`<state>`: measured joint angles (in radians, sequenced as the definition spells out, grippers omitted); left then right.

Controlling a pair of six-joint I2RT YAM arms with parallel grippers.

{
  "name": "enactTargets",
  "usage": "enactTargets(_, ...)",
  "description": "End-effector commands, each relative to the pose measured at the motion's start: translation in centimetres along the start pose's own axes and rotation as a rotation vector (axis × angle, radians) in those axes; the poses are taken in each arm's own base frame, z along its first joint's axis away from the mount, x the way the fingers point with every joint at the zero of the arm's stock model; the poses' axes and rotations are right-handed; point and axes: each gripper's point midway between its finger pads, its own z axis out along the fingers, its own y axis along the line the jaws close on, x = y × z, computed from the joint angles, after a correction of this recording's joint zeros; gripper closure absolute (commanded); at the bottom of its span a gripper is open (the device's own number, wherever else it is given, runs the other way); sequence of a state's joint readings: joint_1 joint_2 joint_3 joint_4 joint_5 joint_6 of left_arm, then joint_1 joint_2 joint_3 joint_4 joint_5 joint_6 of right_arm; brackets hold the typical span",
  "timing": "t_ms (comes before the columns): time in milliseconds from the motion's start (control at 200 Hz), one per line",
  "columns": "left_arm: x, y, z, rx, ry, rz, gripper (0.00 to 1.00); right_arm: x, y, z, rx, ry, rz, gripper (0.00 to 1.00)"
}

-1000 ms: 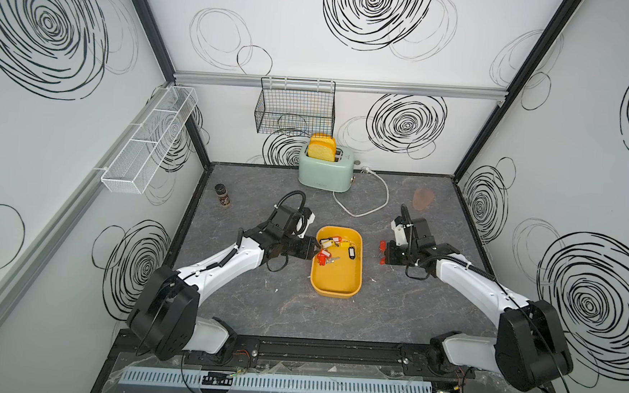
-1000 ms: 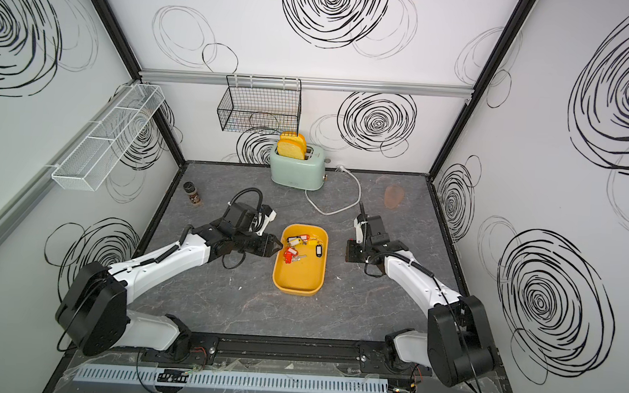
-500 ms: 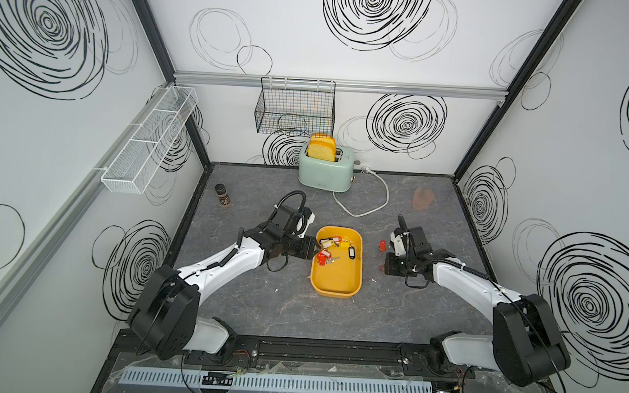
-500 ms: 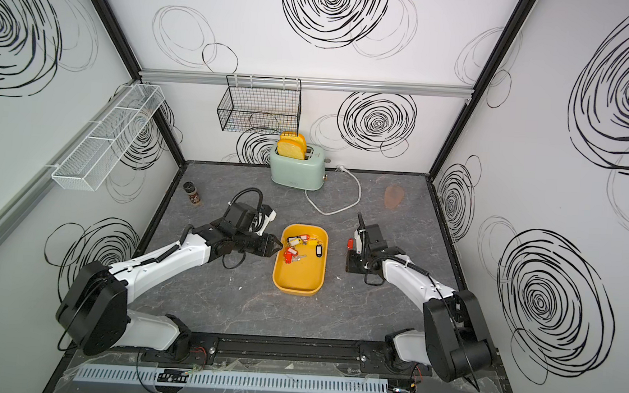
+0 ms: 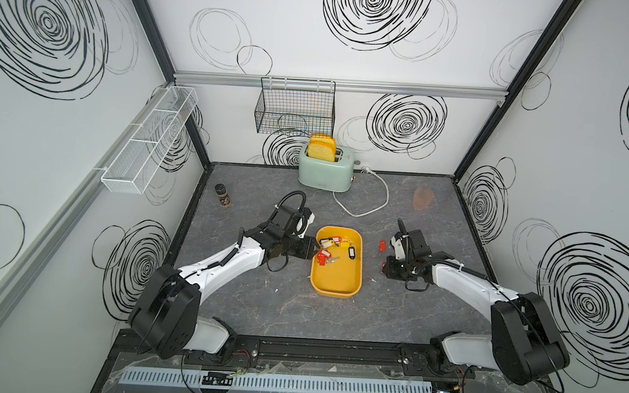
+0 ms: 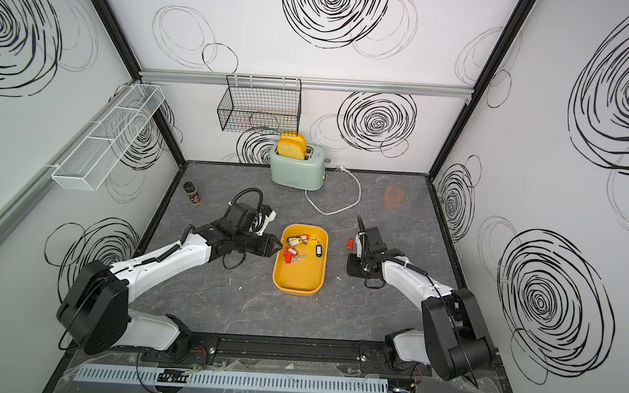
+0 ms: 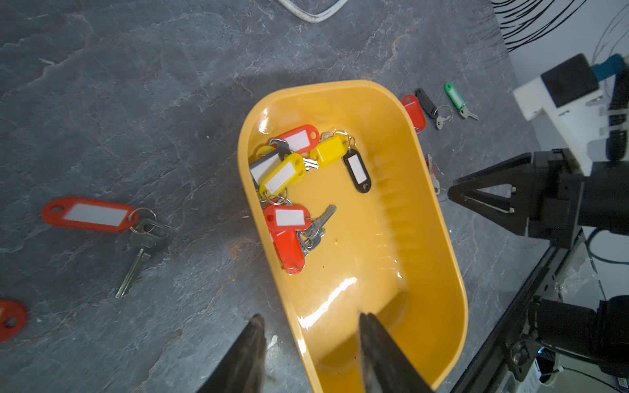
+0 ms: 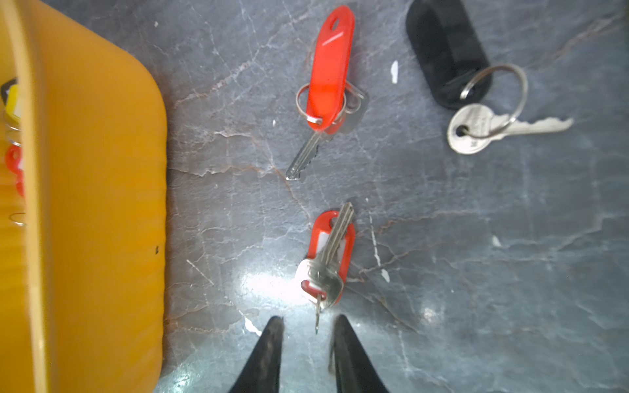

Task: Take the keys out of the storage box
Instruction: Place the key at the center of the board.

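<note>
While six keys (image 7: 89, 215) lie outside, seven sit boxed.

- White panel walls (image 5: 296, 35), scrawled with black spiral doodles, close three sides.
- Dark grey marbled stone-look worktop (image 5: 261, 306) spans between them.
- Silver aluminium rail (image 5: 405, 89) crosses the back wall; a black wire basket (image 5: 295, 110) hangs from it.
- White mesh basket (image 5: 148, 142) lines the left wall.

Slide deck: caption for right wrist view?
Right hand open by a red-tagged key lying on the table, beside the storage box.
</note>
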<state>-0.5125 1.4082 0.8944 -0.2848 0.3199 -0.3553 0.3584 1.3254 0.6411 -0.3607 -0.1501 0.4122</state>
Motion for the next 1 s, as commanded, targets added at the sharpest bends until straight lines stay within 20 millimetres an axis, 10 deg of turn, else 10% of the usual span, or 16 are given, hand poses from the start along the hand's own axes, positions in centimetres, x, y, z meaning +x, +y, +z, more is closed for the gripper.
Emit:
enactTargets(0,-1.6,-1.0,-0.3,0.018,-0.048,0.032,0.51,-0.4,0.1,-1.1,0.001,-0.022,0.008,0.71)
enactTargets(480,-1.8,-3.1,1.2,0.016,-0.012,0.091,0.56,-3.4,3.2,-4.7,-0.121,-0.156,-0.073,0.72)
enactTargets(995,0.5,-3.9,6.9,-0.113,0.161,0.248,0.60,-3.1,4.7,-6.2,-0.209,-0.195,-0.132,0.72)
